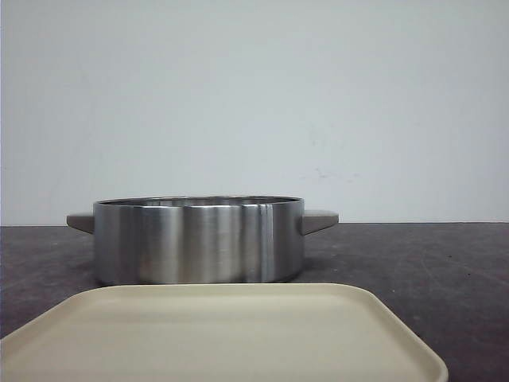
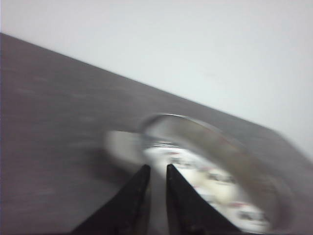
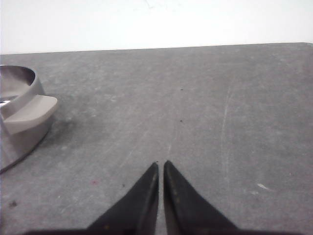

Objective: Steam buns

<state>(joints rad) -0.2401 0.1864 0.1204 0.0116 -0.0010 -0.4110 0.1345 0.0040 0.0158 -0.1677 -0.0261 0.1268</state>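
Note:
The buns show only in the blurred left wrist view, as white shapes with dark marks lying inside the steel pot. My left gripper hovers just outside the pot's rim, near its pale handle. Its jaws stand nearly together with a narrow gap and hold nothing. In the front view the pot stands mid-table and its wall hides what is inside. My right gripper is shut and empty over bare table, to the right of the pot. Neither gripper shows in the front view.
A beige tray with rounded corners lies in front of the pot, nearest the camera, with nothing on it. The pot has a grey handle on each side. The dark table runs back to a white wall.

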